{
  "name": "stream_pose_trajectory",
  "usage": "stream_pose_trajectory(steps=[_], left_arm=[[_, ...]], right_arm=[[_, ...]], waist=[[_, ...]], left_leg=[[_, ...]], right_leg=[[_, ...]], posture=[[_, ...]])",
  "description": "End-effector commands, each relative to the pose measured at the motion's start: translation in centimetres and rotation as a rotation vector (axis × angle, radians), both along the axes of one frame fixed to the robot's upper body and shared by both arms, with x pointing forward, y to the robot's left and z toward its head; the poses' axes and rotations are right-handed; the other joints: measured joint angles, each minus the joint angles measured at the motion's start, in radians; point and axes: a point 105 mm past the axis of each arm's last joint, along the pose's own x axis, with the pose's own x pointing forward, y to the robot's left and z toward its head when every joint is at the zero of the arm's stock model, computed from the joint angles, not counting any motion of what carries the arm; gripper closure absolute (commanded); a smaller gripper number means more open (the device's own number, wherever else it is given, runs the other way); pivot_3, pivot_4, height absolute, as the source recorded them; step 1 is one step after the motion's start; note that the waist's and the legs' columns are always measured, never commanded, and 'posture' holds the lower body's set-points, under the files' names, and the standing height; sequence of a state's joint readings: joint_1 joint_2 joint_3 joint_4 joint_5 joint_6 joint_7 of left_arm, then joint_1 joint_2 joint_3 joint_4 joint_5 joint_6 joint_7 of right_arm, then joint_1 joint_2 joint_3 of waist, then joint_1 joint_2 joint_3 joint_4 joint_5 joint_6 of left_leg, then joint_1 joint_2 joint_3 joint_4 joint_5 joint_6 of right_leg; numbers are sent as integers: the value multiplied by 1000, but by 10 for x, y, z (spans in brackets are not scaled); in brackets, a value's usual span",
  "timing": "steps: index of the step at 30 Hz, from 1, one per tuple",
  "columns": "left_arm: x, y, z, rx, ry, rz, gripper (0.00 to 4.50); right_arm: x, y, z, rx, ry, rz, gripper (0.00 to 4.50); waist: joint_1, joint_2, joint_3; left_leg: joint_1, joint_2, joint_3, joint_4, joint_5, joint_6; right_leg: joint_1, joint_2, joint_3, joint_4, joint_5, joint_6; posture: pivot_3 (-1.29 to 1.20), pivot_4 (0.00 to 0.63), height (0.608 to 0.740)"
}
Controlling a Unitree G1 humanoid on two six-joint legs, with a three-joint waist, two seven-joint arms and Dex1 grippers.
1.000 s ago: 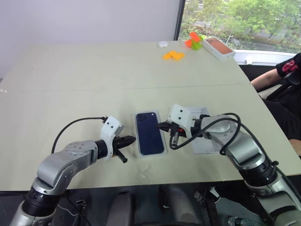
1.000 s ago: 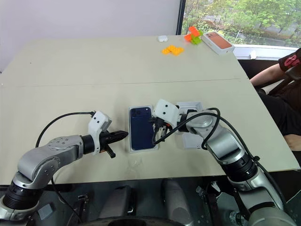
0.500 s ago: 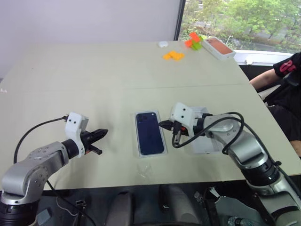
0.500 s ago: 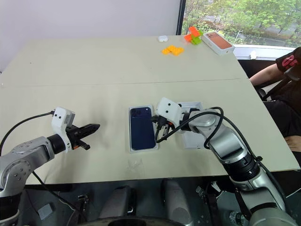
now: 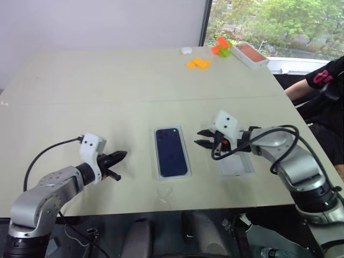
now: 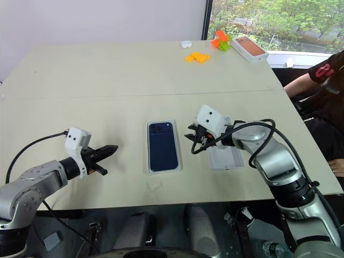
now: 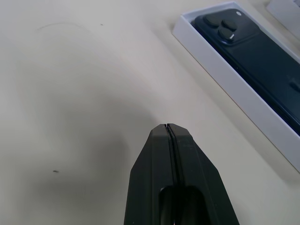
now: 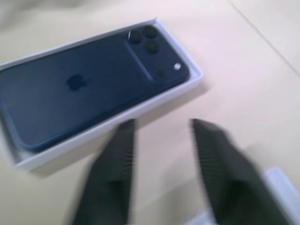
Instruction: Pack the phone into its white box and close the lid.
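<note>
Right tool (image 5: 204,137) gapes beside the phone (image 5: 171,151), apple logo showing; left tool (image 5: 119,156) closed.

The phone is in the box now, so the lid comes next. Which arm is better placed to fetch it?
Probably the right. Its hand is open and sits beside the lid, which lies just to the right of the box. The left hand is shut and across the box from the lid.

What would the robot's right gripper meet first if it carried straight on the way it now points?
Probably the shallow white cardboard box holding the dark navy-blue smartphone: the open right gripper points down towards its near long rim, though depth is uncertain.
</note>
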State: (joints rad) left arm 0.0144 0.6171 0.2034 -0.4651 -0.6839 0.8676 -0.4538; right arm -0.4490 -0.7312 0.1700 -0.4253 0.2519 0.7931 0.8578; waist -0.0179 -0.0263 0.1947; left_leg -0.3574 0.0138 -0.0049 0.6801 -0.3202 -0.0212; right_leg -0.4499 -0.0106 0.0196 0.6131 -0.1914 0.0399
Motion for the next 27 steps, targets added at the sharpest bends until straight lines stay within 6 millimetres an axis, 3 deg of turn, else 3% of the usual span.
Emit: stream_pose_trajectory(steps=[1, 13, 27], left_arm=[[3, -17, 7, 4, -48, -63, 4500], [12, -77, -12, 137, -46, -289, 4500], [26, -111, -10, 94, -62, -348, 4500]], right_arm=[[-3, -8, 13, 10, -31, -64, 1669], [-8, -24, 11, -8, 12, -176, 1669], [-12, -39, 6, -77, 86, -307, 1669]], waist=[[0, 0, 0], [0, 0, 0], [5, 0, 0]], left_leg=[[0, 0, 0, 0, 0, 0], [0, -1, 1, 0, 0, 0], [0, -2, 0, 1, 0, 0]], right_leg=[[0, 0, 0, 0, 0, 0], [0, 0, 0, 0, 0, 0], [1, 0, 0, 0, 0, 1]], posture=[[0, 150, 740], [0, 150, 740], [0, 150, 740]])
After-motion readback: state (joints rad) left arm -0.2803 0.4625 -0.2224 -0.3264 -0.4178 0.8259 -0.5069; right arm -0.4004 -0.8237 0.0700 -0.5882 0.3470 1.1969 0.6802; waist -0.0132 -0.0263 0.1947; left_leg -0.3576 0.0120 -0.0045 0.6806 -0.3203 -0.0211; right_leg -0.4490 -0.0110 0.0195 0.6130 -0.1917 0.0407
